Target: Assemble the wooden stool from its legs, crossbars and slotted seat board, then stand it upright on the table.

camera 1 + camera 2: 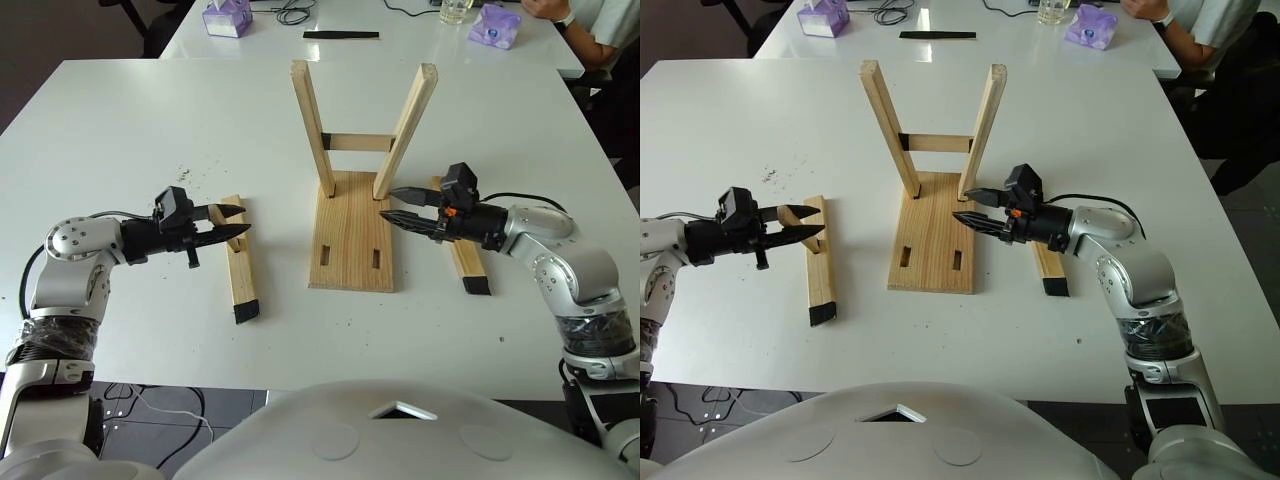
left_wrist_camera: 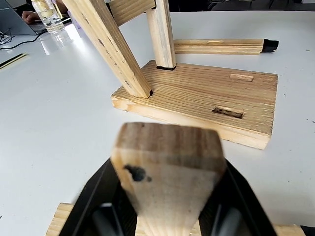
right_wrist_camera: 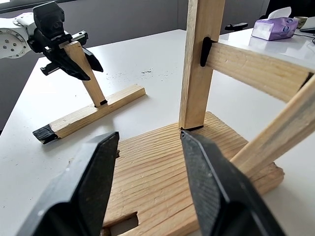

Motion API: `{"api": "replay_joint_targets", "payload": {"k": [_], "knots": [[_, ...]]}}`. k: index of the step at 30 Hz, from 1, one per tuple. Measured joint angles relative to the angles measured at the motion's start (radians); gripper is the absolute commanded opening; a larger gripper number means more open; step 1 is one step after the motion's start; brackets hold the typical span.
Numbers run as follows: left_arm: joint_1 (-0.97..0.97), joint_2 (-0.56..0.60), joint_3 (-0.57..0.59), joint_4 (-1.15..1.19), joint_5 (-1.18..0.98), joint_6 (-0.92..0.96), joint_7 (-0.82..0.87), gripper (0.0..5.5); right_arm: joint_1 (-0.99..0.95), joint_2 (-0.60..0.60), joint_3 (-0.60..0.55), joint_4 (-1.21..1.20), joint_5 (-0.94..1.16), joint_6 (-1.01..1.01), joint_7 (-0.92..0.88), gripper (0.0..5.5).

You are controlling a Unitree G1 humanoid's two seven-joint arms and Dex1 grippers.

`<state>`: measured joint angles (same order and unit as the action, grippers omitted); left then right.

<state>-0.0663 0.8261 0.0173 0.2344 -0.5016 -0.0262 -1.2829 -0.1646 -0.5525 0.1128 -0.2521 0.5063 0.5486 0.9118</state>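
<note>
The stool is approx. half done. The seat board (image 1: pixel 350 235) lies flat on the table (image 1: pixel 130 130), underside up. Two mounted legs (image 1: pixel 312 125) stand in its far slots, joined by the first crossbar (image 1: pixel 357 142). The two near slots (image 1: pixel 324 253) are empty.

The left gripper (image 1: pixel 240 220) has its jaws clenched on the second crossbar (image 3: pixel 91 81). This short piece stands upright out of the left loose leg (image 1: pixel 240 275), which lies on the table left of the board, so it seems already plugged in. The right gripper (image 1: pixel 390 204) hovers just above the board near the base of a mounted leg, jaws released and holding nothing. The right loose leg (image 1: pixel 468 265) lies on the table beside the board, partly under the right arm.

Left to do, in my judgement: join the second crossbar to the right loose leg, press both legs into the near slots, then turn the stool upright.
</note>
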Motion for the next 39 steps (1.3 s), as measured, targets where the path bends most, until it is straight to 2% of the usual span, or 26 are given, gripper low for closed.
{"api": "replay_joint_targets", "payload": {"k": [11, 12, 16, 21, 27, 33, 36, 39], "knots": [[0.011, -0.017, 0.002, 0.004, -0.024, -0.006, 0.044, 1.31, -0.01, -0.002, 0.002, 0.009, -0.004, 0.0, 0.009, 2.31], [0.021, -0.021, 0.003, -0.002, -0.024, -0.023, 0.063, 1.67, -0.011, -0.002, 0.002, 0.012, -0.005, 0.0, 0.009, 2.31], [0.135, -0.054, -0.05, 0.056, 0.1, -0.061, 0.157, 2.22, -0.012, -0.008, -0.001, 0.019, -0.01, -0.007, 0.013, 2.31], [0.12, -0.079, -0.058, 0.108, 0.131, -0.163, 0.19, 3.0, -0.019, -0.007, 0.001, 0.027, -0.021, -0.015, 0.014, 2.31], [0.056, -0.151, -0.038, 0.214, 0.156, -0.236, 0.307, 3.0, -0.036, -0.004, 0.003, 0.045, -0.04, -0.032, 0.018, 2.31], [-0.063, -0.172, -0.023, 0.361, 0.239, -0.322, 0.397, 3.0, -0.047, 0.001, 0.015, 0.07, -0.06, -0.047, 0.019, 2.31], [-0.037, -0.176, -0.009, 0.297, 0.218, -0.282, 0.387, 3.0, -0.05, 0.001, 0.017, 0.072, -0.073, -0.052, 0.023, 2.31], [0.013, -0.175, 0.022, 0.112, 0.137, -0.157, 0.364, 3.0, -0.051, 0.001, 0.016, 0.073, -0.075, -0.058, 0.025, 2.31]]}}
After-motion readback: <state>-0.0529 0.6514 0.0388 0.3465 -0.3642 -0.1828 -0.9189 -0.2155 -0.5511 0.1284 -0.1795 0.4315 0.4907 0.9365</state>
